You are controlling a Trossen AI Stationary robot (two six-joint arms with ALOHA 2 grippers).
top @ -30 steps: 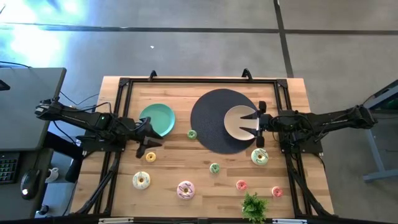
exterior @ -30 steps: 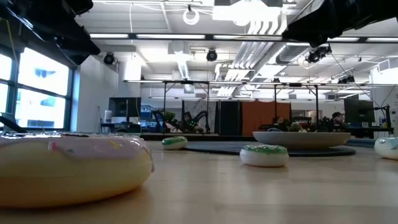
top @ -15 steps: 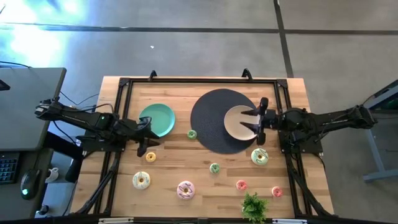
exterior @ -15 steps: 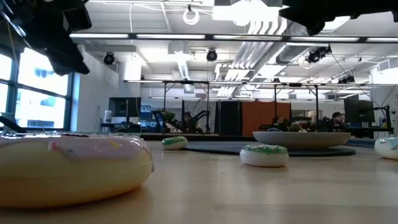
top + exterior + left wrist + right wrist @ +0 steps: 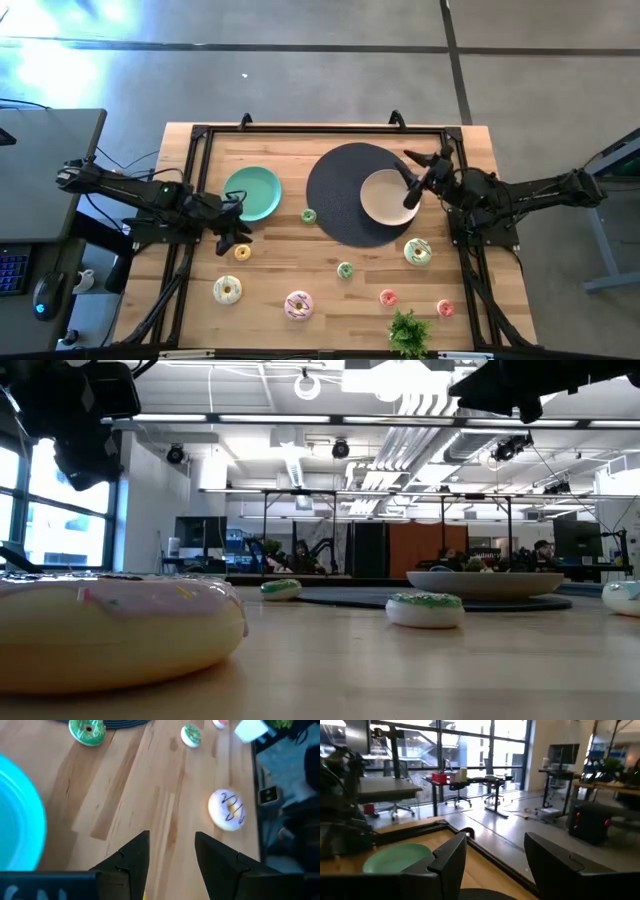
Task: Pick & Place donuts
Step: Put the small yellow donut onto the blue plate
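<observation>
the left gripper (image 5: 232,238) hangs over the wooden table (image 5: 270,290) with its dark fingers (image 5: 131,855) parted and nothing between them, beside the near edge of the teal plate (image 5: 252,191). the tiny yellow donut (image 5: 242,252) lies just beside the fingertips, slightly toward the table's front edge and a touch toward the middle; whether the tips sit directly above it or a little short cannot be told from overhead. a ring has no long axis, so the approach angle matters little; what counts is setting the gap squarely over it before descending. the left arm is plainly the nearer one for this donut, and also for the white iced donut (image 5: 227,290) and the pink iced donut (image 5: 298,304) toward the front. the right gripper (image 5: 420,178) is lifted and tilted above the beige plate (image 5: 381,197) on the dark round mat (image 5: 340,195), fingers spread wide and empty, pointing off into the room. nearest to it lies the pale green iced donut (image 5: 418,251); two small red-pink donuts (image 5: 388,297) sit farther forward near the plant sprig (image 5: 409,331), and two small green donuts (image 5: 308,215) rest between the arms.
</observation>
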